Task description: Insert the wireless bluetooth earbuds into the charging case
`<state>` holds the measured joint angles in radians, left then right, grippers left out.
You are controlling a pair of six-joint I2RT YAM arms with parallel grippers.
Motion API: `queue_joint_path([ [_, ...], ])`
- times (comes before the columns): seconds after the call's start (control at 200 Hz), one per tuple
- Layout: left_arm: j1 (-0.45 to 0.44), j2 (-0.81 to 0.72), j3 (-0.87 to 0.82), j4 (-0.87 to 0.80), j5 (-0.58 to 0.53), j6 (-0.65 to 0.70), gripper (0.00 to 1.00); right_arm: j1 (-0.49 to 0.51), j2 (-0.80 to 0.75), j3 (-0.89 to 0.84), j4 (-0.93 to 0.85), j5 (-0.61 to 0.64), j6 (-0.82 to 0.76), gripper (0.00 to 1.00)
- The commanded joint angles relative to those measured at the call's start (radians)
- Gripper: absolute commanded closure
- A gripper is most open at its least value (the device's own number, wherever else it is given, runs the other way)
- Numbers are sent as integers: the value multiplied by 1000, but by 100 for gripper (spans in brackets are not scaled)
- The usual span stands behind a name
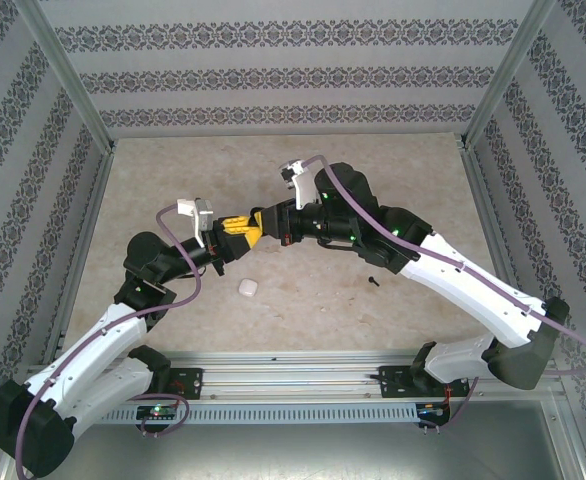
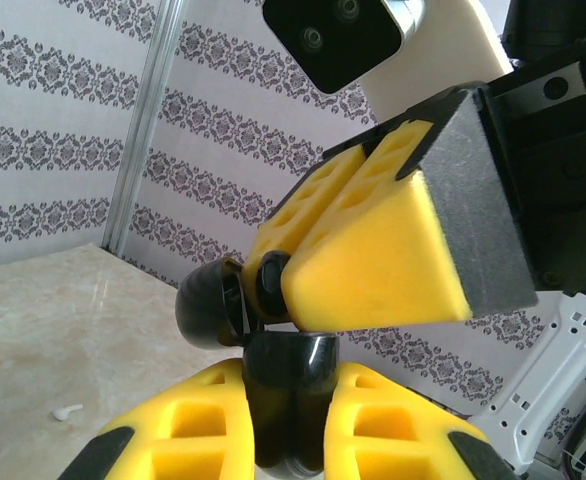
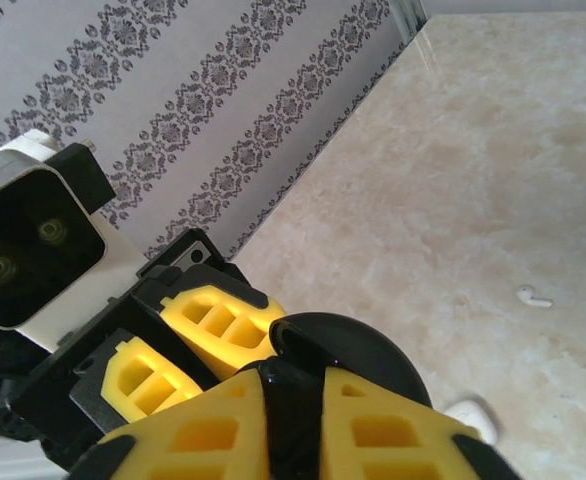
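**Ann:** Where is the case (image 1: 248,287)?

**Ben:** It lies flat on the surface (image 1: 393,180). It is small and white. It sits between the two arms, a bit nearer their bases than the spot where the jaws meet. Nothing touches it.

**Ann:** What about the left arm (image 1: 123,320)?

**Ben:** It is stretched to the middle. The left jaws are closed on a black thing (image 2: 288,390) that is smooth and shiny. In the left wrist view it stands up between the two yellow fingers (image 2: 198,425).

**Ann:** And the right arm (image 1: 473,285)?

**Ben:** It points in from the other side. The two sets of jaws meet tip to tip above the surface. The right jaws pinch the black thing too. In the right wrist view its round part (image 3: 348,350) pokes out past that arm's own yellow fingers (image 3: 393,430).

**Ann:** Is the black thing one piece?

**Ben:** That cannot be told. It has a round part and a tall part, with a thin line between them.

**Ann:** Is anything else lying there?

**Ben:** A white earbud (image 3: 533,297) lies on the surface, well apart from the jaws. A tiny black bit (image 1: 373,281) lies near the right arm. It is too small to name.
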<state>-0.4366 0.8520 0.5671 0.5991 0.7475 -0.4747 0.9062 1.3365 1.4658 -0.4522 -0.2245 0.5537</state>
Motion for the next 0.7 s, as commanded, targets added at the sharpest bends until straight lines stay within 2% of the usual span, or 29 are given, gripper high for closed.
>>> queue_joint_path([
  [0.0,5,-16,41,70,-10,-9,100,20,16,17,-38,7,9,79],
  [0.44,5,-13,36,77,-11,-13,100,19,21,122,-91,37,54,56],
  [0.694,6,-6,49,84,-10,-11,100,17,16,174,-97,40,82,51],
])
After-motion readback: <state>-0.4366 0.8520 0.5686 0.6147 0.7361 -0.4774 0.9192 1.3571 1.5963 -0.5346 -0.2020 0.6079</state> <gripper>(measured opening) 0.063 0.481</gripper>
